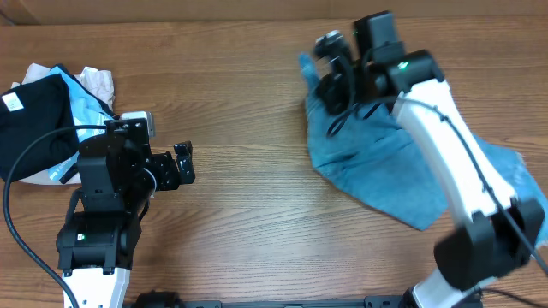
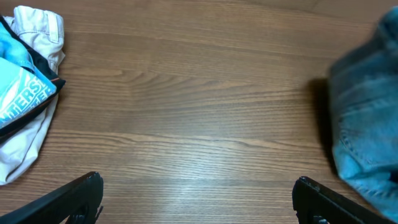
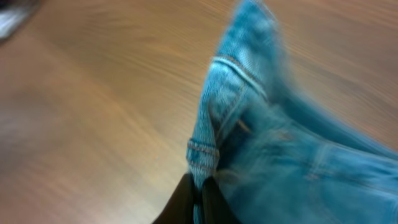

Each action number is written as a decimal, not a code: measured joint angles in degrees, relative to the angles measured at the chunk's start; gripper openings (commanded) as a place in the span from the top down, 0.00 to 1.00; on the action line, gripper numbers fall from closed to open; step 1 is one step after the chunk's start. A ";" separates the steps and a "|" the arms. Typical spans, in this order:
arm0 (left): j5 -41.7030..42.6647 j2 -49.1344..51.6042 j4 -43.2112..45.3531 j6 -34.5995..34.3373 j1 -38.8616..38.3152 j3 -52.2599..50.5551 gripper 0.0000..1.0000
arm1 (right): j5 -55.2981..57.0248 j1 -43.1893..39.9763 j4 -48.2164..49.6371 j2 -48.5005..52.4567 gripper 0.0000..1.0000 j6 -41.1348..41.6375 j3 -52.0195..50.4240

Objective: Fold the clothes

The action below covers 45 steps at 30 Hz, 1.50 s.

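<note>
Overhead view: the left gripper (image 1: 184,162) hangs over bare table (image 1: 257,214) with its jaws spread wide and nothing between them. The right gripper (image 1: 332,90) holds up the far edge of the jeans (image 1: 385,175), which lie crumpled on the right half of the table.

Left wrist view: both fingers (image 2: 78,199) stand far apart. The jeans lie to the right, apart from them.

Right wrist view: the jaws are fully closed, pinching a stitched edge of the jeans (image 3: 280,149), which is raised off the table.
</note>
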 measured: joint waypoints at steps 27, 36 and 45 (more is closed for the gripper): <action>3.30 2.27 -11.21 0.48 0.00 0.07 0.00 | 27.04 9.53 -13.88 -7.67 0.38 12.83 0.81; 5.49 18.18 -9.57 5.81 4.17 0.07 0.00 | 26.99 2.69 -16.04 -7.72 0.33 16.59 0.81; 12.39 34.71 2.38 15.08 6.82 0.17 0.01 | 24.81 -1.22 -16.83 -7.80 0.34 17.49 0.81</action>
